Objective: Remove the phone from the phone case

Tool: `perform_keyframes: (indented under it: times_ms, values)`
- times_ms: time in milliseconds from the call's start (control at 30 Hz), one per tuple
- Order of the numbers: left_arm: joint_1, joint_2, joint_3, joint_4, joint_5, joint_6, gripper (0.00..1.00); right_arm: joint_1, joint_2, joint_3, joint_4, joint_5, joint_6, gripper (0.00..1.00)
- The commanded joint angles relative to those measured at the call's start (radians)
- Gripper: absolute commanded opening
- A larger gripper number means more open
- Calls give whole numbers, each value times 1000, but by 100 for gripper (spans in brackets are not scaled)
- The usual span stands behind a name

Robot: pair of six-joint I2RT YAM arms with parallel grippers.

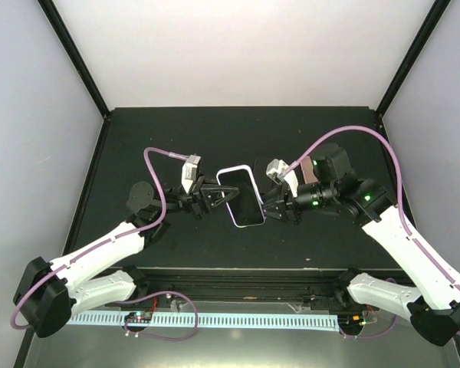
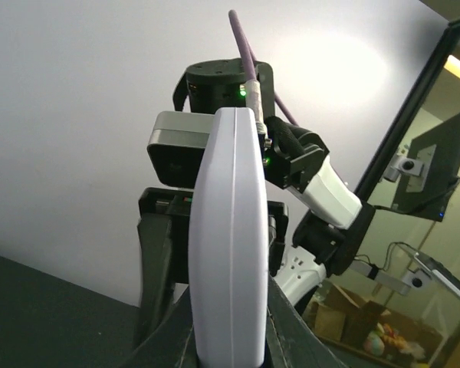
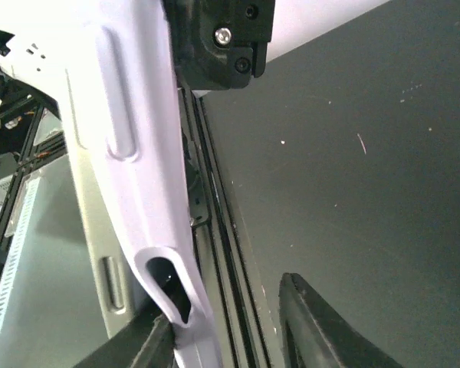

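Pale lilac case (image 2: 228,245), dark phone (image 1: 242,199)

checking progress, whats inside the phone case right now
The phone, dark screen showing, sits inside the pale phone case, whose rim frames it. The phone's back and edges are covered by the case, so they cannot be seen.

White wall panels (image 1: 238,46) back the black tabletop (image 1: 307,130); black corner posts (image 1: 75,57) slant upper left and right; pale cable duct (image 1: 238,320) along bottom.
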Motion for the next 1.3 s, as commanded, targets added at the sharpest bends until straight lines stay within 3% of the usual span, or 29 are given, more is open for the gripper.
perform_keyframes:
  times_ms: [0,200,367,400,500,533,567,633,1000,1067,1167,1267]
  values:
    - [-34,52,-16,-186,-120,54,2,10,-6,44,275,-170,47,28]
    - [-31,57,19,-215,-178,75,2,-4,-21,-5,283,-221,49,4]
    - [-28,74,61,-264,-211,88,3,-31,-30,-77,358,-284,109,1]
    - [-28,70,65,-280,-238,86,12,-40,-32,-91,371,-287,118,1]
    - [-22,54,63,-306,-299,93,58,-68,-38,-123,393,-279,135,1]
    - [-20,47,63,-320,-315,98,69,-79,-41,-132,397,-276,138,1]
    - [-17,32,63,-338,-332,106,78,-92,-47,-140,401,-269,145,1]
    - [-15,1,63,-384,-367,135,85,-118,-59,-153,403,-244,153,1]
    - [-6,-166,121,-854,-707,429,89,-243,-94,-189,334,102,188,1]
    - [-6,-164,116,-893,-718,469,81,-243,-94,-198,314,230,232,1]
    - [-9,-125,137,-994,-754,523,72,-244,-52,-142,150,471,314,1]
    - [-35,-89,136,-1014,-773,558,68,-247,4,-105,33,522,303,1]
